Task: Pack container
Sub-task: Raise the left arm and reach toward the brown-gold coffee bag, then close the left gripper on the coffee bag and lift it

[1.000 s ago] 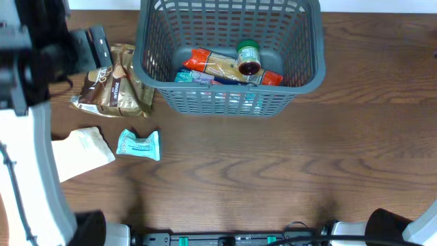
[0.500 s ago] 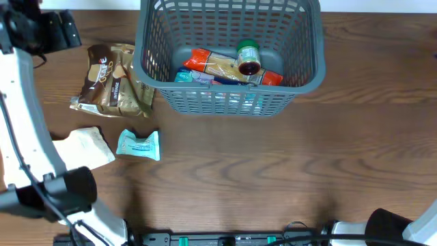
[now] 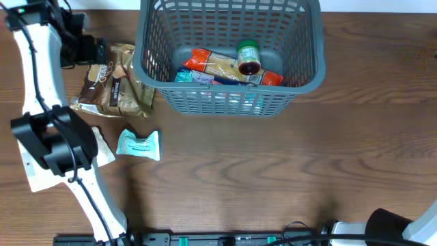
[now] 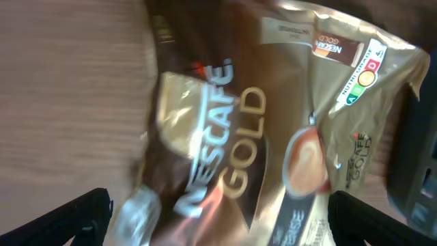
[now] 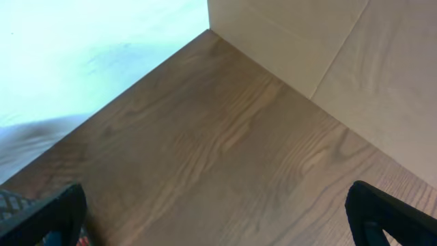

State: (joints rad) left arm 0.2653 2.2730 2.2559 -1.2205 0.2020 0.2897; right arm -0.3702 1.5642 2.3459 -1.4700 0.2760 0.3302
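The container (image 3: 229, 101) sits at the tabletop's (image 3: 307, 178) far edge, holding an orange packet (image 3: 215, 63), a teal packet (image 3: 187, 77) and a green-capped jar (image 3: 248, 55). Left hand (image 3: 89, 49), jaws apart, hovers over the coffee pouch (image 3: 115, 85) at its left wall. Right hand (image 5: 218, 222), jaws apart, faces bare tabletop.

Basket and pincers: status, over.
Left pincer open over coffee packet, empty. Right pincer open, empty, over table. Basket part packed; coffee packet, teal packet outside. Nothing in the way.

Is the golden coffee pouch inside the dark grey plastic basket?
No, the golden coffee pouch lies on the wooden table left of the dark grey plastic basket.
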